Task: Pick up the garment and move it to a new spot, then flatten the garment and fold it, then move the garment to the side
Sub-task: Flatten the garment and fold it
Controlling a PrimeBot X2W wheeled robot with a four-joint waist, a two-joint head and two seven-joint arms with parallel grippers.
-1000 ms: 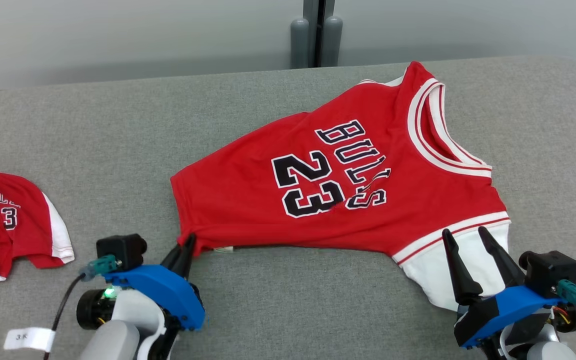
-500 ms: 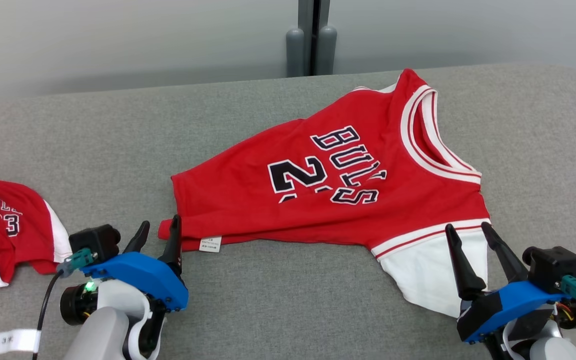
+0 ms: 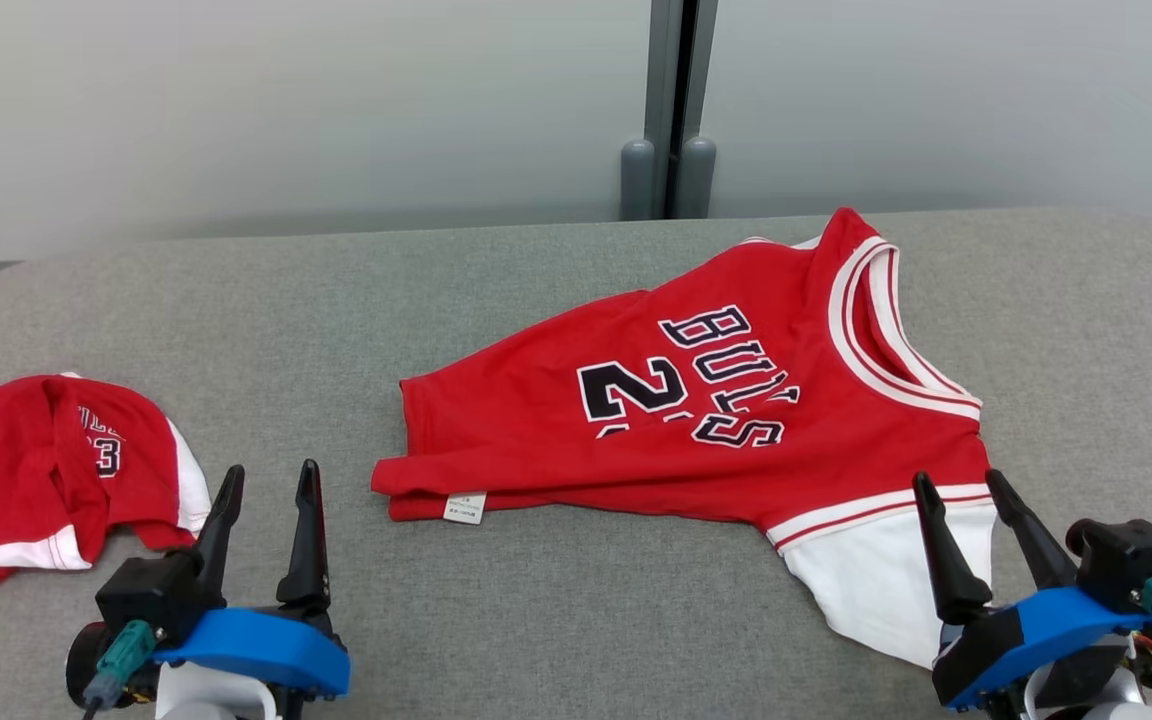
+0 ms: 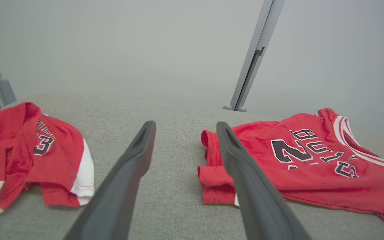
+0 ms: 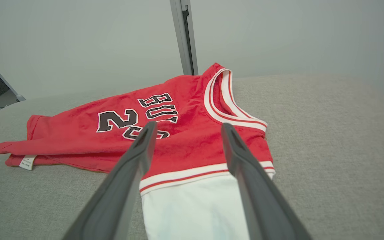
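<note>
Red with black lettering, the garment (image 3: 696, 420) lies across the middle of the grey bench (image 3: 536, 290), with its neckline towards my right and its hem towards my left. Its near edge is doubled over. The lower half of the number is tucked out of sight, and a small label (image 3: 463, 507) shows at the near hem corner.

My left end effector (image 3: 271, 468) stands with its fingers spread wide and holds nothing. It sits just beside that hem corner but apart from it, between the garment and a second garment (image 3: 56, 460) crumpled at the far left of the bench. My right end effector (image 3: 957, 477) is equally wide and also empty. Its fingers frame the white panel (image 3: 876, 580) that juts out at the garment's near right corner, though I cannot tell whether the tips touch the cloth.

I judge that I am in the folding step: one lengthwise fold looks made, but it is untidy, with the hem end bunched and the white panel sticking out. The next move calls for both end effectors to take the near corners low against the bench and pinch only the layers I mean to carry. I should also keep well clear of the second garment.
</note>
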